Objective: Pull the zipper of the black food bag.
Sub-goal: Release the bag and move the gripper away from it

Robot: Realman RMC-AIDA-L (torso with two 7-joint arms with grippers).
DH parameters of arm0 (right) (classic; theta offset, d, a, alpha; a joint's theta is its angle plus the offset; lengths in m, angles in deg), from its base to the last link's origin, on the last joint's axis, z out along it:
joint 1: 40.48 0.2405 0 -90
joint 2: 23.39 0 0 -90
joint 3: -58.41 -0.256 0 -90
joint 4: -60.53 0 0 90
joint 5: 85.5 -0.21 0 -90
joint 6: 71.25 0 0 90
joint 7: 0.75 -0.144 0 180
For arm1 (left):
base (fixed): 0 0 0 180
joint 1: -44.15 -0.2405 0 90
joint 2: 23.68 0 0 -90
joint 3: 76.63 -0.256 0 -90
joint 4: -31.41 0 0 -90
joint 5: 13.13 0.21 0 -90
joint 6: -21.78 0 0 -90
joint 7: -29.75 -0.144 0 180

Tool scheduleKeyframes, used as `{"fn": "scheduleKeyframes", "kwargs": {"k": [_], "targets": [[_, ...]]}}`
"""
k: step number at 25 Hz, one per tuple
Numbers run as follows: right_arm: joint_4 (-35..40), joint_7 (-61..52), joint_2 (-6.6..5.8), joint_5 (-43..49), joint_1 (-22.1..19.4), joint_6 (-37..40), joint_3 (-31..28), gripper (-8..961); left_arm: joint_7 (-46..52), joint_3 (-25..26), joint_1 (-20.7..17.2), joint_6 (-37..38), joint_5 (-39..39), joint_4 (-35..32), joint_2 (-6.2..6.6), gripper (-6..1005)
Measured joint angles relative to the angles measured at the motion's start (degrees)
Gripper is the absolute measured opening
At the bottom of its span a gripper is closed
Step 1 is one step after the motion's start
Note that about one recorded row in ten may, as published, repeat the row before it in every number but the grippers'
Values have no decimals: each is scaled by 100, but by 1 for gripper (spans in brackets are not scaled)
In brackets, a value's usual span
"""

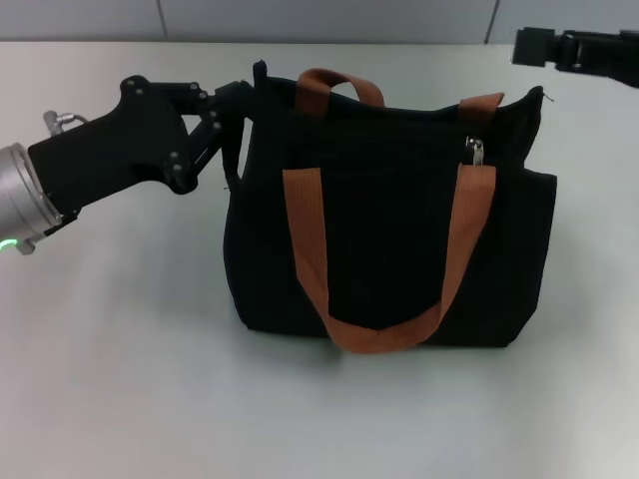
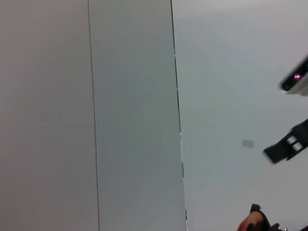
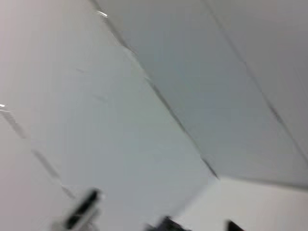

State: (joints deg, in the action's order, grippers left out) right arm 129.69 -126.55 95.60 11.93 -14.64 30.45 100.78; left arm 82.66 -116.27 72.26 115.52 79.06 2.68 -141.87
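Note:
The black food bag point(image 1: 389, 230) stands upright in the middle of the table, with two orange-brown strap handles point(image 1: 319, 259). The zipper point(image 1: 475, 150), a small silver pull tab, hangs near the right end of the bag's top edge. My left gripper point(image 1: 245, 98) reaches in from the left and is shut on the bag's top left corner. My right gripper point(image 1: 529, 45) hovers at the far right, above and behind the bag's right end, apart from the zipper. A bit of the bag's top edge point(image 2: 255, 222) shows in the left wrist view.
The grey table point(image 1: 120, 379) stretches around the bag, and a grey panelled wall point(image 1: 300, 18) runs behind it. The left wrist view shows wall panels point(image 2: 134, 115) and dark parts of the other arm point(image 2: 288, 144) farther off. The right wrist view shows blurred wall point(image 3: 168, 72) and dark gripper parts along the bottom edge.

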Motion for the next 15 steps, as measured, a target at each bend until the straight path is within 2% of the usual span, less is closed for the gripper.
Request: {"fn": "scheduleKeyframes", "kwargs": {"k": [4,6,7,9,10,12,14,15], "targets": [[-1174,1647,-123,-490,-25,778,-250,517,0,0,-42,-7,1,15,-1,29],[-1969,2883,-233,-497,-30,1357,-314,606,0,-11,-47,-8,5,22,-2,29],[-1969,2883,-233,-497,-30,1357,-314,651,1,-22,-50,-8,14,26,-5,29],[-2620,4111,-334,-360,-137,1686,-285,740,14,-41,-50,-22,38,32,-9,29],[-2620,4111,-334,-360,-137,1686,-285,749,29,-46,-49,-42,47,36,-10,29],[-2979,5013,-359,-109,-262,1877,-246,766,55,-50,-48,-83,49,40,-10,29],[-3297,6152,-323,483,-444,2007,-243,783,67,-52,-51,-112,52,42,-10,29],[-3297,6152,-323,483,-444,2007,-243,791,67,-52,-51,-112,52,42,-10,30]]}}
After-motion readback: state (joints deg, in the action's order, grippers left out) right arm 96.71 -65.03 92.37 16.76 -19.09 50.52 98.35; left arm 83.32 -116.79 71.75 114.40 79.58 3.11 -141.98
